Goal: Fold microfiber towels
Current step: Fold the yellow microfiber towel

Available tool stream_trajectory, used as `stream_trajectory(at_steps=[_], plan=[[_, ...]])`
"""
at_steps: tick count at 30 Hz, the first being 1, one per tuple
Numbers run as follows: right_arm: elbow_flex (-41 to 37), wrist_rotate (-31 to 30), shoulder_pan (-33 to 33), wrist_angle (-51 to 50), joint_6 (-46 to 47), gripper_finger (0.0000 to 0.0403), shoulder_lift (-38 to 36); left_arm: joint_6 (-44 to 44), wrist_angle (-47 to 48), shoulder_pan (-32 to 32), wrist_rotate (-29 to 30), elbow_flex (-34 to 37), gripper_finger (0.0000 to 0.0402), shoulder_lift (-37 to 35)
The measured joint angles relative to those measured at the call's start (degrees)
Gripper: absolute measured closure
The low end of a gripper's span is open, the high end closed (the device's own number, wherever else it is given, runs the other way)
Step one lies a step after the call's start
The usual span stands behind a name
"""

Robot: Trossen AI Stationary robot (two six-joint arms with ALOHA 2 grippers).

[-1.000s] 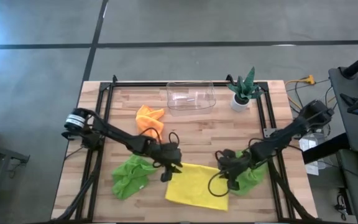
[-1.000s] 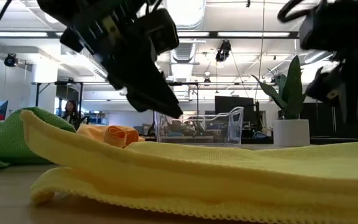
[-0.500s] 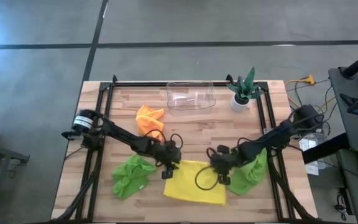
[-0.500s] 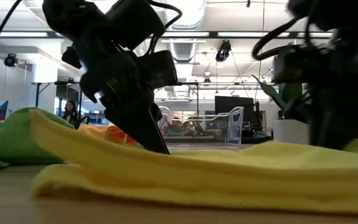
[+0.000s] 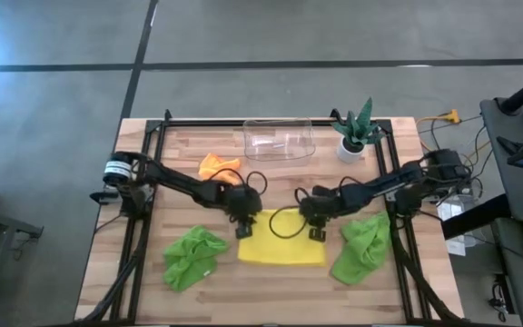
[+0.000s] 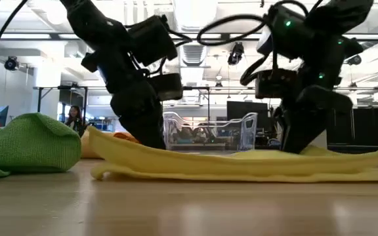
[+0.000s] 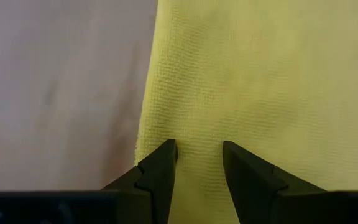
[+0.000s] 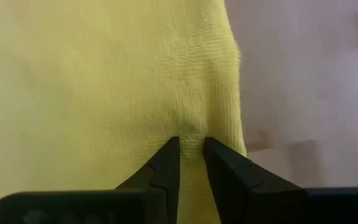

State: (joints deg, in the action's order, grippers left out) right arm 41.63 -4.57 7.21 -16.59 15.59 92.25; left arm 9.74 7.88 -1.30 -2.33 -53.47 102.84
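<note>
Moved: both pincers slid the whole yellow towel toward the far side of the counter (image 5: pixel 280 177), its shape about the same as a second before.
Left pincer (image 5: pixel 242 224): pressed down on the towel near its left edge, fingers partly apart with cloth flat under them.
Right pincer (image 5: pixel 316 228): nipped nearly closed on a pleat near the right edge.
Why held so: a hold near each side edge kept the cloth straight while it was slid over the counter.
Around: one lime green towel (image 5: pixel 194 257) lay just outside the left pincer, the other lime green towel (image 5: pixel 363 247) just outside the right; the orange towel (image 5: pixel 217 167) sat beyond the left pincer; a clear bin (image 5: pixel 279 141) and a potted plant (image 5: pixel 354 132) stood well beyond both.
In the way: nothing lay between the pincers but the yellow cloth.
</note>
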Motion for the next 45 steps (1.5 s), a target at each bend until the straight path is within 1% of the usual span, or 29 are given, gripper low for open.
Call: stream_trajectory(at_steps=[4, 9, 13, 17, 20, 23, 26, 29, 32, 34, 36, 38, 41, 43, 45], plan=[[-0.04, -0.21, -3.42, -1.38, -2.90, 0.0332, -0.81, -2.67, 2.99, 2.34, 1.51, 0.15, 0.0279, -1.46], [-0.11, -0.21, -6.43, -3.65, -3.19, 0.0331, -1.84, -2.83, 5.19, 4.18, 1.87, 0.28, 0.0279, -3.00], [-0.22, -0.19, -7.73, -5.12, -3.19, 0.0330, -4.41, -2.85, 5.93, 4.70, 2.32, 0.28, 0.0279, -4.92], [-0.22, -0.23, -8.44, -5.98, -3.19, 0.0330, -9.21, -2.76, 6.13, 4.72, 3.20, 0.28, 0.0279, -8.47], [-0.20, -0.81, -8.63, -6.18, -2.95, 0.0330, -14.15, -2.60, 6.19, 4.70, 4.06, 0.15, 0.0279, -11.91], [-0.17, -1.04, -8.66, -7.35, -1.28, 0.0330, -19.39, -1.00, 6.00, 4.70, 4.37, 0.13, 0.0279, -16.42], [-1.06, -0.22, -8.34, -7.06, 2.66, 0.0330, -24.57, 0.44, 6.11, 4.50, 4.21, 0.13, 0.0279, -21.04], [-3.13, 2.55, -6.59, -7.05, 5.89, 0.0330, -29.32, 1.45, 5.62, 3.69, 3.78, -0.02, 0.0279, -25.02], [-6.52, 4.34, -3.03, -6.96, 10.07, 0.0330, -33.91, 6.04, 3.54, 3.02, 3.32, -0.07, 0.0279, -27.73], [-9.05, 4.49, 0.04, -6.06, 13.26, 0.0330, -36.67, 9.45, 2.09, 2.40, 3.35, -0.04, 0.0279, -28.90], [-11.99, 4.51, 3.16, -2.72, 16.83, 0.0330, -39.17, 11.95, 1.02, 1.54, 3.41, -0.04, 0.0279, -29.45], [-15.11, 4.15, 6.01, 3.16, 20.64, 0.0330, -40.85, 13.67, 0.16, 0.57, 3.36, 0.09, 0.0279, -29.41], [-18.86, 1.47, 9.45, 12.01, 25.06, 0.0330, -41.21, 13.98, -0.33, -0.86, 3.40, 0.12, 0.0279, -28.93], [-20.69, -0.12, 11.12, 15.11, 27.20, 0.0330, -40.36, 14.55, -0.38, -1.80, 3.43, 0.13, 0.0279, -28.53], [-21.81, -1.15, 12.23, 16.11, 30.07, 0.0330, -38.84, 16.89, 0.43, -2.45, 3.47, 0.15, 0.0279, -28.43]])
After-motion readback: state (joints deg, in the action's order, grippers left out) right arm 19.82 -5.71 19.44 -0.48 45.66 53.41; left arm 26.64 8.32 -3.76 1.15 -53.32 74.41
